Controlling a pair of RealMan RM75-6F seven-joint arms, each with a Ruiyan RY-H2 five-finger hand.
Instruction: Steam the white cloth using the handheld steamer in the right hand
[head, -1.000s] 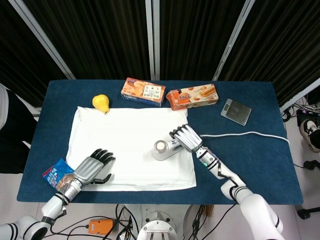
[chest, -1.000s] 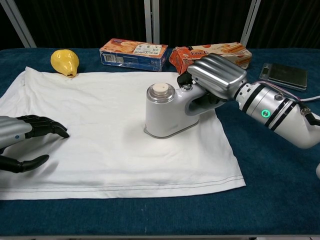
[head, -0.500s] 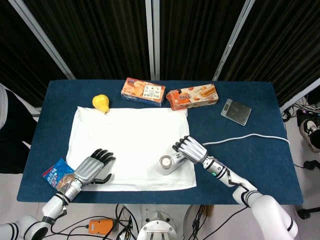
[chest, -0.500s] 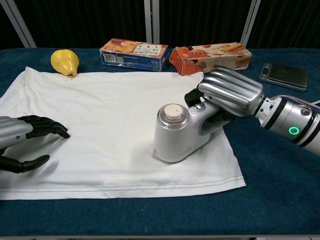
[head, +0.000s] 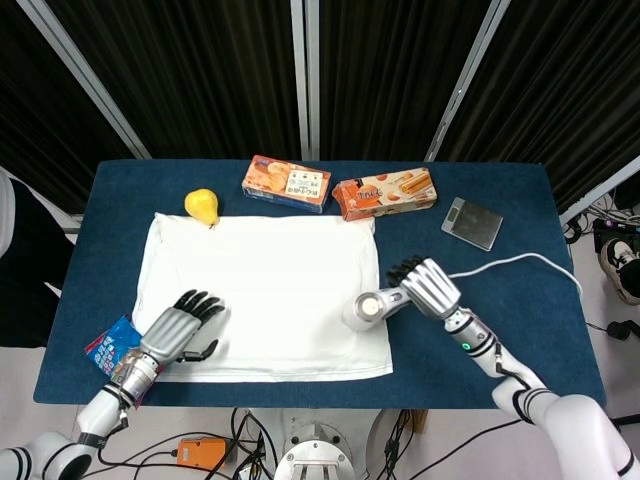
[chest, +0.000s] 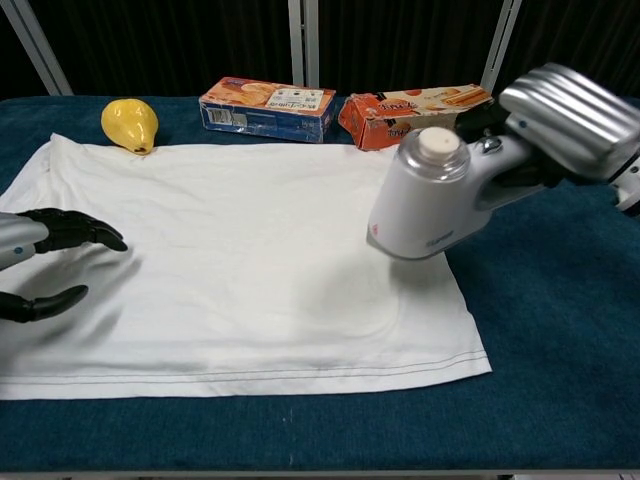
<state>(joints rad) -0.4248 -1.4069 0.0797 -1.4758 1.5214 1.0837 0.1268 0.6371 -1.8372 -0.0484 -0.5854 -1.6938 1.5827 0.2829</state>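
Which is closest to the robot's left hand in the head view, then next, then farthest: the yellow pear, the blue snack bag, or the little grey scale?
From the left hand:
1. Blue snack bag, just beside it at the table's near-left edge.
2. Yellow pear, beyond the cloth's far-left corner.
3. Grey scale, far right.

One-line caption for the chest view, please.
Right hand holds the steamer lifted above the white cloth.

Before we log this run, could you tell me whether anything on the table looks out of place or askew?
Mostly tidy. The blue snack packet lies near the table's front left edge, partly under the left hand.
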